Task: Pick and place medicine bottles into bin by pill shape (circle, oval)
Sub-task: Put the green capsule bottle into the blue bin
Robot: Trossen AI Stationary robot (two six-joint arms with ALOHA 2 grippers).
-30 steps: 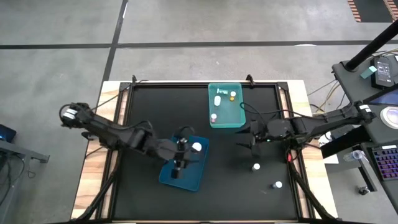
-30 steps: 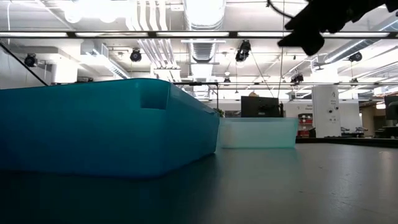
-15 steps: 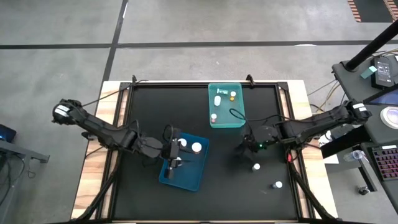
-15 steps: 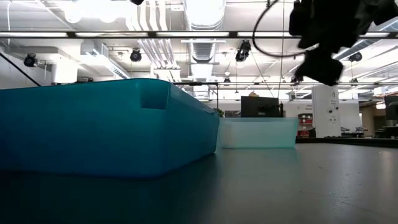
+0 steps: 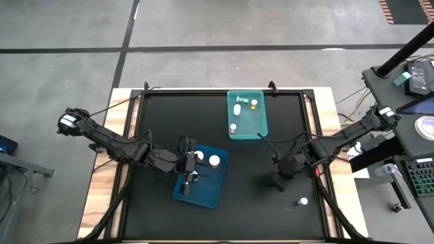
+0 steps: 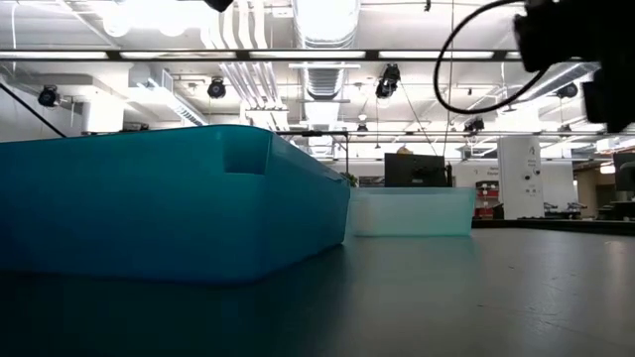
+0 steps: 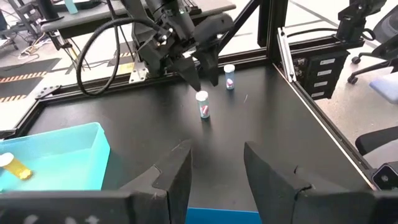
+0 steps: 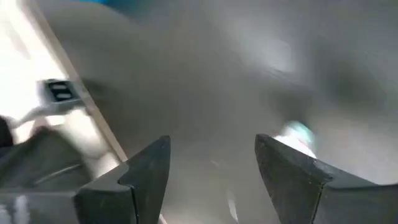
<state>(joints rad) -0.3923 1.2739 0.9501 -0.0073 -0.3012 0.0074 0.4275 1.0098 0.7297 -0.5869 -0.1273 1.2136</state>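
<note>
Fingers of the right gripper (image 7: 202, 68) are hanging apart, empty, over a table bottle (image 7: 202, 104); another bottle (image 5: 303, 201) waiting. Left gripper (image 7: 216, 163) gaping empty. Likely four binned in the clear tray (image 5: 262, 120).

Open mat (image 5: 156, 115) btwn blue bin (image 5: 203, 193) & teal bin (image 5: 258, 132); right arm (image 5: 325, 144) blocks right side.

Two thin black robot arms with chunky joints, black cables looping beside them, white end on the left arm (image 5: 68, 123), dark pointy fingers (image 7: 177, 177)
</note>
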